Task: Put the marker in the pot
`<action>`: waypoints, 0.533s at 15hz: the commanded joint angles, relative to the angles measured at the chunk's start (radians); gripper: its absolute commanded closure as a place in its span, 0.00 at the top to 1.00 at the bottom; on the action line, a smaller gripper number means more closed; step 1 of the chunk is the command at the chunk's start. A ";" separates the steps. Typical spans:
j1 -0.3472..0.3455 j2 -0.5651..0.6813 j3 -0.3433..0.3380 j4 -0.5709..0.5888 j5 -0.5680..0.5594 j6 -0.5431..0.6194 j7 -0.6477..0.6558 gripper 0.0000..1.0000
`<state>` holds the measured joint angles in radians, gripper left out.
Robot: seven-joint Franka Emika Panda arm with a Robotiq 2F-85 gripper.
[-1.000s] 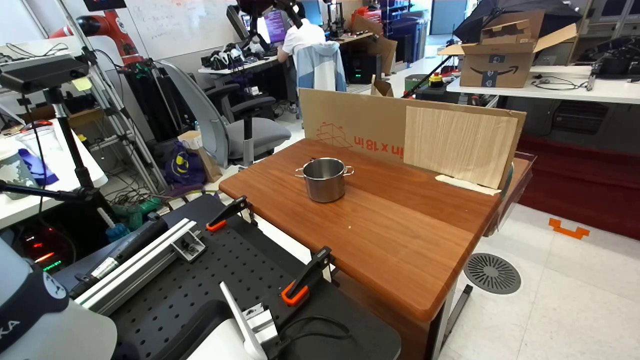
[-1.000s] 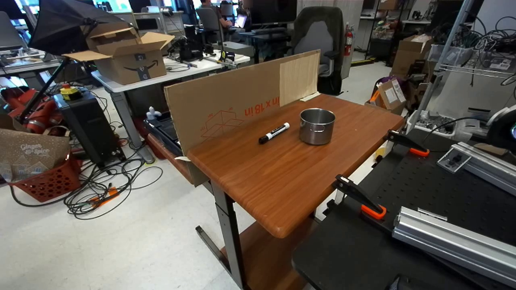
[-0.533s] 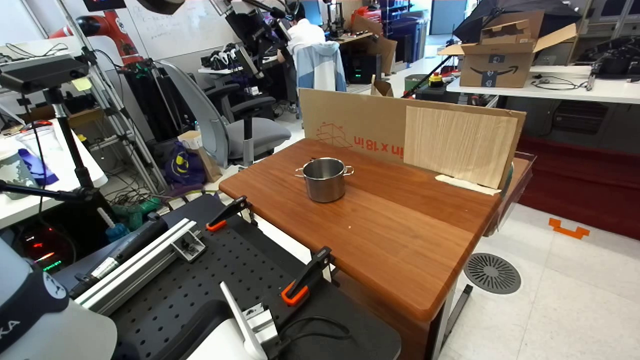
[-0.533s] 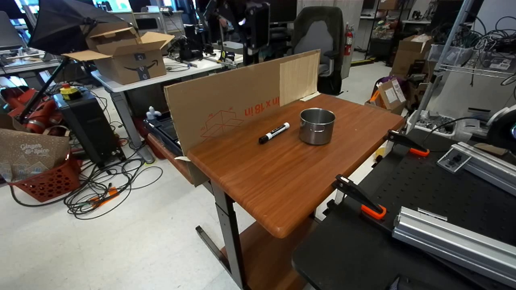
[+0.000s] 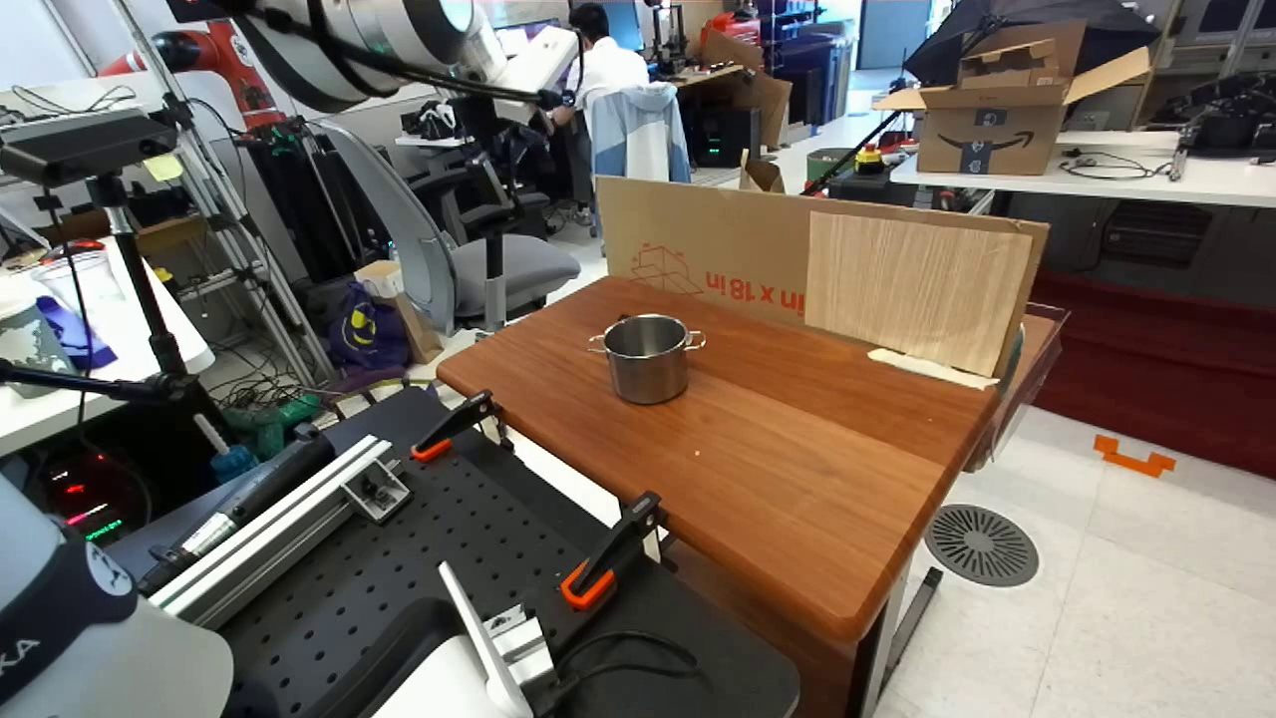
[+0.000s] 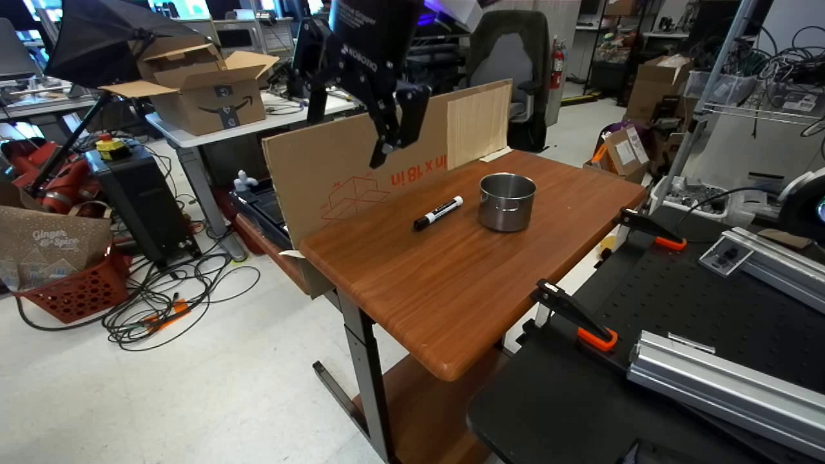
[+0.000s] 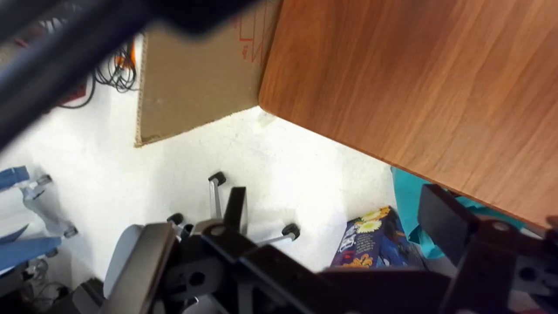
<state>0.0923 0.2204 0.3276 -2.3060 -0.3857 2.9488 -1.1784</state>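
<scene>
- I am hanging the gripper [image 7: 338, 216] in the air near a corner of the brown wooden table [image 6: 464, 303], well above its surface.
- I am reading the fingers [image 7: 442, 222] as spread wide apart in the wrist view, with pale floor [image 7: 314, 183] and part of a colourful printed bag [image 7: 364, 240] showing between them.
- The marker [image 6: 438, 213], white with a black end, is lying flat on the table in an exterior view, near the pot [image 6: 507, 209] and apart from it, bare wood showing between; its black end is pointing away from the pot.
- The pot is standing upright on the table in both exterior views, mouth facing up.
- In an exterior view my gripper is covering part of the cardboard panel [image 6: 348, 167]; I am not managing to tell how near the two are.
- That panel is standing along a long edge of the table, and a pale wood-grain board [image 5: 917, 289] is resting against it.
- I am seeing the white arm [image 5: 369, 50] at the top of an exterior view, the gripper blurring there into the dark clutter behind.
- Two black-and-orange clamps [image 6: 573, 312] are sitting along the edge of the black perforated board [image 5: 469, 519], beside the table.
</scene>
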 commanded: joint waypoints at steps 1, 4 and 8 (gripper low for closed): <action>-0.214 0.087 0.247 -0.045 0.214 0.144 -0.260 1.00; -0.402 0.201 0.466 -0.029 0.352 0.138 -0.438 1.00; -0.673 0.276 0.697 -0.011 0.350 0.045 -0.527 1.00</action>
<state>-0.4070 0.4268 0.8688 -2.3387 -0.0586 3.0430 -1.5997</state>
